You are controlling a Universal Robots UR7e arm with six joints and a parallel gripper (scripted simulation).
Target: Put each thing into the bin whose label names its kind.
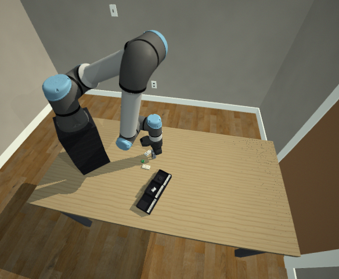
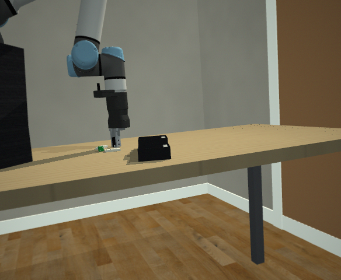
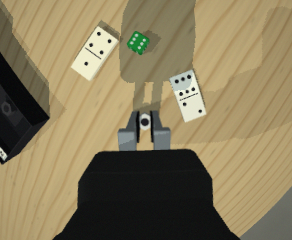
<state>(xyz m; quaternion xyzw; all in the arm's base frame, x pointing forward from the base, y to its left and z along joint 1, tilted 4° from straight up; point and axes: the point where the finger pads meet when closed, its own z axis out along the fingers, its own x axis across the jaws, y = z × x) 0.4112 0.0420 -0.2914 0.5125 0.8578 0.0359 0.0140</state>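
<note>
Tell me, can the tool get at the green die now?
Probably yes. The green die lies bare between two dominoes, touching neither, just ahead of the tool, with nothing over it.

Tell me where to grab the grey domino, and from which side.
Pinch the grey domino across its long edges at the middle, from straight above. It lies flat, face up, so only its thin sides can be gripped, and both edges are free.
</note>
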